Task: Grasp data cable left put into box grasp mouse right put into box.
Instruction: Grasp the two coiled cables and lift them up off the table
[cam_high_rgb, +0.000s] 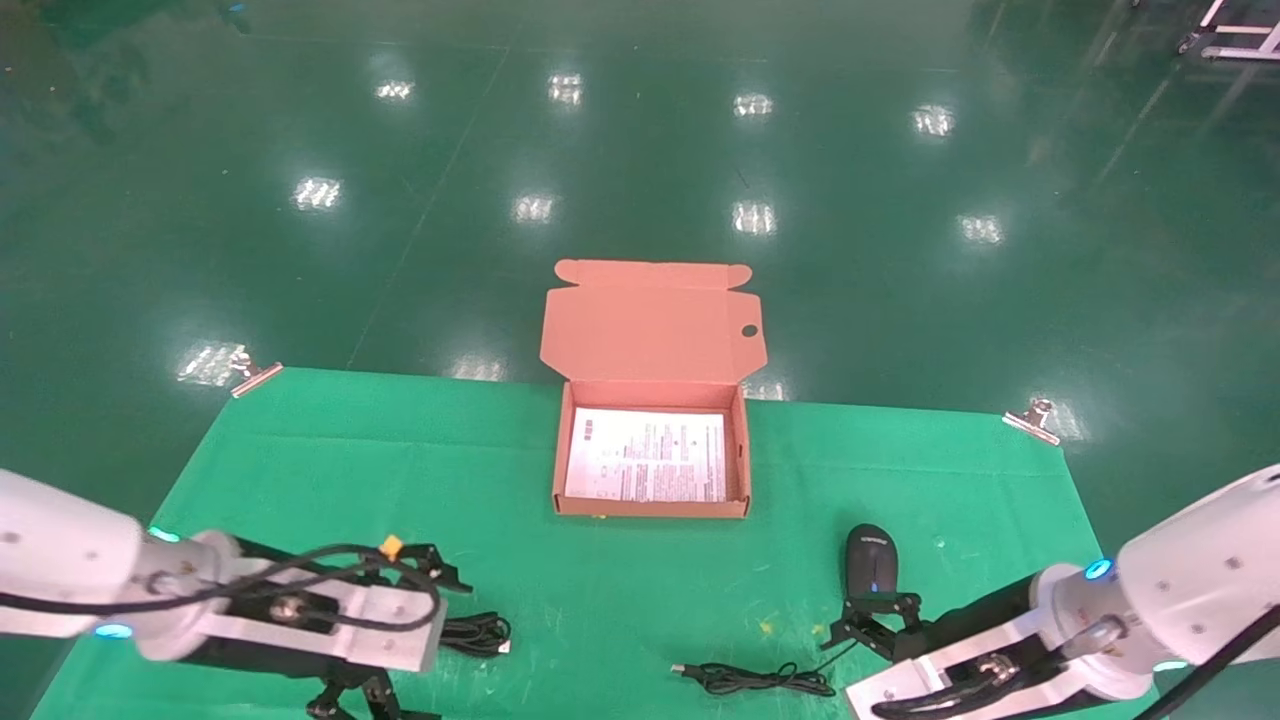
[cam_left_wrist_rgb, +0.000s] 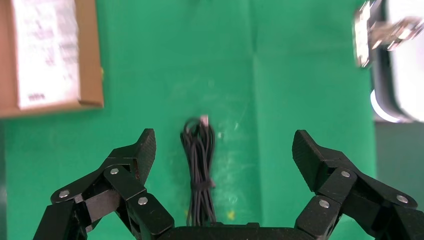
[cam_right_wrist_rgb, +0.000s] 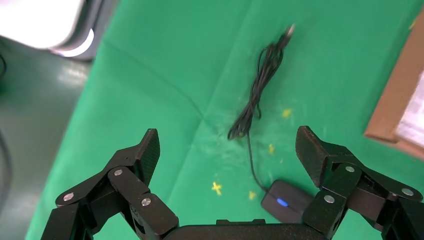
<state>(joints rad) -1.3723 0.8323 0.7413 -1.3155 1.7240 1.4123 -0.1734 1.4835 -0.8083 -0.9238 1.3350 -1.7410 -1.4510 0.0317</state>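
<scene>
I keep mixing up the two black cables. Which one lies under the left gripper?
The data cable: a tight banded bundle lying on the mat well below the open fingers of the left gripper. The other, the loose cord, runs to the mouse.

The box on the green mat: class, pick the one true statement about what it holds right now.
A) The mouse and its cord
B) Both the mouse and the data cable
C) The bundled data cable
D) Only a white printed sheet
D. In the head view the box shows only the white printed sheet; the mouse and the data cable both lie on the mat outside it.
</scene>
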